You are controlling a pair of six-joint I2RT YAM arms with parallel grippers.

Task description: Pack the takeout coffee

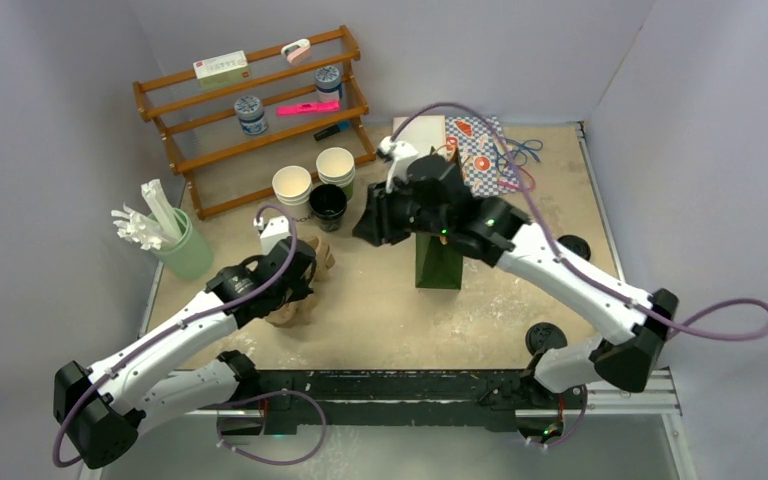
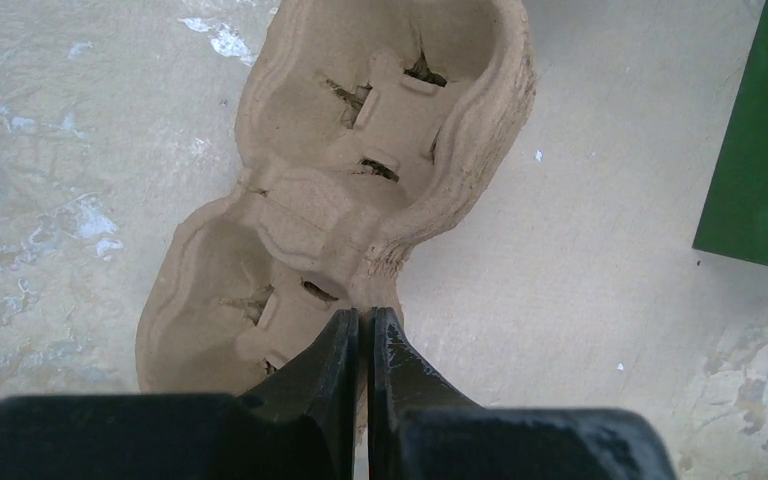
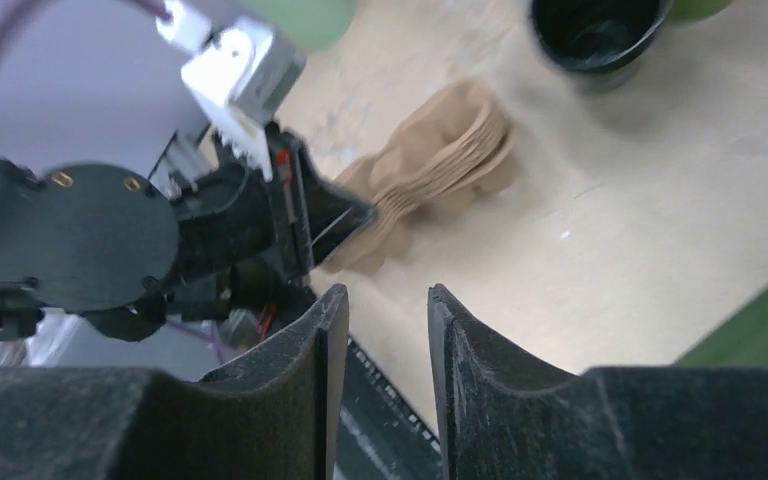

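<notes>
left gripper (image 2: 365, 322) pinched shut on the near rim of the pulp cup carrier (image 2: 360, 150); can't tell if the carrier is off the table (image 1: 480, 310). Behind it are a lidless cup (image 1: 292, 187) and a black cup (image 1: 327, 203). right gripper (image 3: 380, 310) is spread with nothing between the fingers, just left of the upright green bag (image 1: 438, 265). takeout coffee: can't pick it out. Two black discs (image 1: 572, 245) lie by the right arm, too small to tell.
</notes>
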